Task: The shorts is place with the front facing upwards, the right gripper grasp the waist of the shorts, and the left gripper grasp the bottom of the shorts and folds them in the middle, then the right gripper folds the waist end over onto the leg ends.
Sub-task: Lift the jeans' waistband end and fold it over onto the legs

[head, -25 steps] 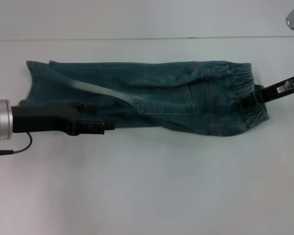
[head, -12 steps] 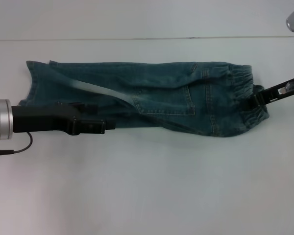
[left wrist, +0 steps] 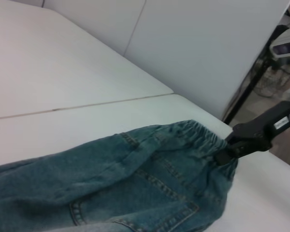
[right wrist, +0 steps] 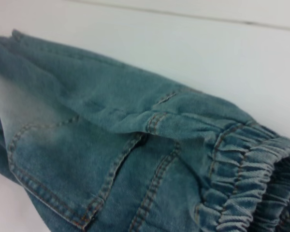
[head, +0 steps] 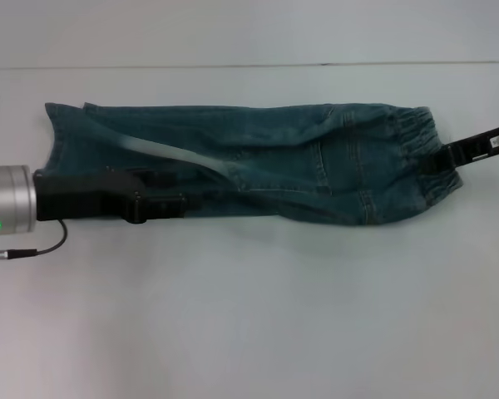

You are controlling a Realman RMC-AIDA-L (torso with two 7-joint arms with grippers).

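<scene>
Since a second ago the right pincer [head: 443, 158] has closed on the waist [head: 416, 158] of the shorts [head: 249, 162], while the left pincer [head: 162, 205] hovers open over their leg end, readying the end-over fold.

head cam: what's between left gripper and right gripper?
In the head view, only the shorts span between them: the left gripper is at the leg end, the right gripper at the gathered waist. Nothing else lies there.
</scene>
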